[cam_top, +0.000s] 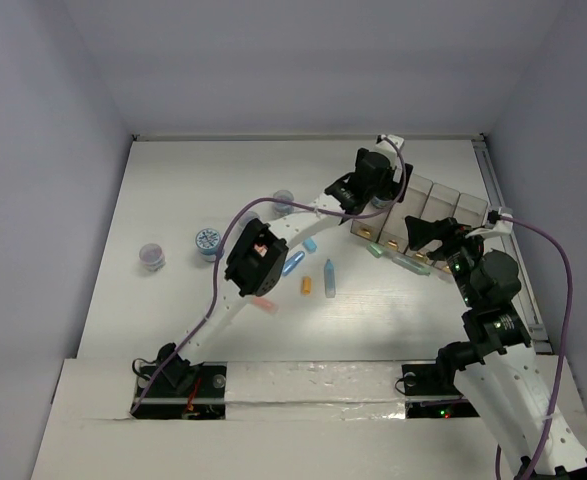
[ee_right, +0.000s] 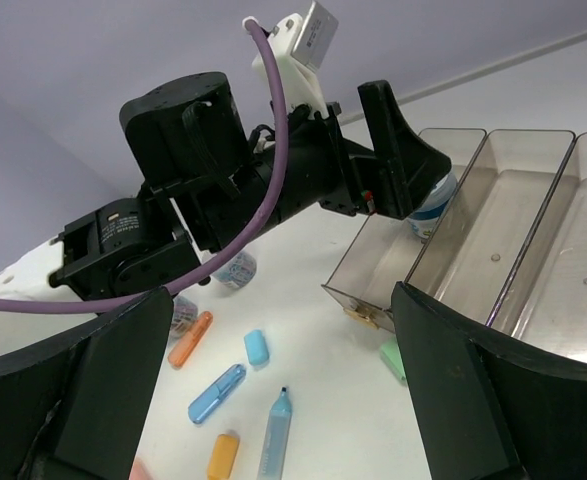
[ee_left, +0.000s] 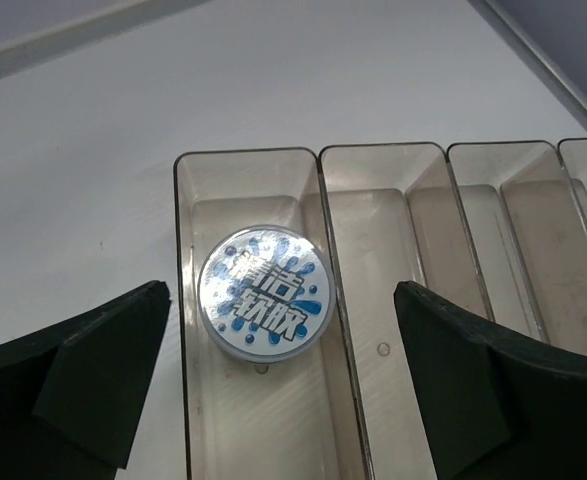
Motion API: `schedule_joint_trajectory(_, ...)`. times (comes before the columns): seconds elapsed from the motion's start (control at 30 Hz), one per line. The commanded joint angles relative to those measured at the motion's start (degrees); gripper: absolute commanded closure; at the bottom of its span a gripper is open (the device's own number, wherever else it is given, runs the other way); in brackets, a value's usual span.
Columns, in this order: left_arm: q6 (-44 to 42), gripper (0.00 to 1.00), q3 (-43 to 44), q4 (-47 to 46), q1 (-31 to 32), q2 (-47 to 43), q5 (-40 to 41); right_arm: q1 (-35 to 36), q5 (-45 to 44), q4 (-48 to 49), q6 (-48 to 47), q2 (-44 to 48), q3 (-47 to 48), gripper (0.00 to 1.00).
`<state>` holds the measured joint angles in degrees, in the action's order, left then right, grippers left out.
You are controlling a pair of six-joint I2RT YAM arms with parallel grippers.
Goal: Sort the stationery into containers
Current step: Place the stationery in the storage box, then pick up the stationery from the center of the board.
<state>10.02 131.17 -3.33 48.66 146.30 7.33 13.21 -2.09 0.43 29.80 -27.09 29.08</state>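
Tub (ee_left: pixel 264 292), blue-splash label up, lies flat in the end compartment of the organiser (ee_left: pixel 383 150), the one nearest the table's (cam_top: pixel 173 180) left edge. The other three compartments look bare. The organiser sits toward the table's far right corner.

Left gripper (ee_left: pixel 281 335) hangs right over that tub, fingers wide apart, no pad seen touching it. I judge this drop done and the arm due to lift away.

Right gripper (ee_right: pixel 281 320) hovers just off the organiser's near end, fingers also apart, holding nothing. A green stick (ee_right: pixel 393 358) lies just beside that near end.

Loose near mid-table: orange stick (cam_top: pixel 307 286), blue sticks (cam_top: pixel 293 263). Purple tub (cam_top: pixel 152 257) and another blue tub (cam_top: pixel 208 241) sit toward the left edge.

Risks:
- Both wrists crowd the organiser. If the right arm goes in first, they could collide.
- A low or sideways retreat by the left fingers could hook a wall and drag the light box.
- Green stick hugs the box, so a pinch there may nudge the organiser or skid the stick.
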Motion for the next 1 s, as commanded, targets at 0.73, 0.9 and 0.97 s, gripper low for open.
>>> schedule_joint_trajectory(0.73,19.0,0.01,-80.3,-0.6,-11.6,-79.9,24.1,0.4,7.4,4.1,0.1,-5.2,0.4,0.01)
schedule_joint_trajectory(0.9,24.1,0.01,-93.5,9.7,-21.6,-96.6,22.5,0.4,8.8,5.1,0.4,-7.6,0.3,0.0)
schedule_joint_trajectory(0.97,24.0,0.01,-95.8,10.7,-23.9,-98.4,22.6,0.4,9.6,5.1,0.4,-8.4,0.5,0.0)
